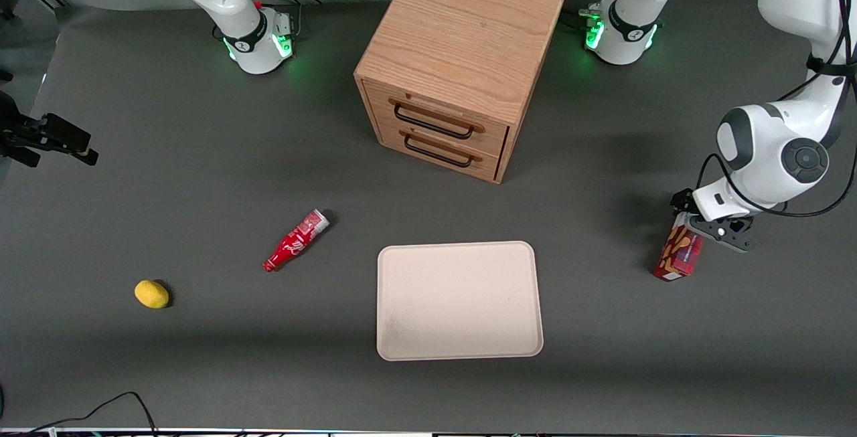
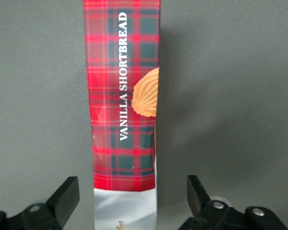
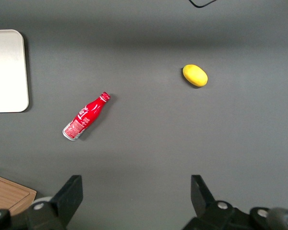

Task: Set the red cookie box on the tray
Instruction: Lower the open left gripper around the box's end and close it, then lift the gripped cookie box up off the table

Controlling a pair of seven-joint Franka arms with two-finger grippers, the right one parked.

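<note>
Both gripper (image 2: 129,201) fingers wide, straddling red cookie box (image 2: 122,96), not touching.

A wooden drawer cabinet (image 1: 460,62) with two black-handled drawers stands near the surface's (image 1: 201,176) edge farthest from the front camera. A red bottle (image 1: 296,240) lies on its side mid-surface. A yellow lemon (image 1: 152,294) lies toward the parked arm's end.

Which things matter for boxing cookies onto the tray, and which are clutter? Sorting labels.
Job: red cookie box, between the open gripper fingers at the working arm's end; tray.
Lying about: red bottle, lemon, wooden drawer cabinet.
</note>
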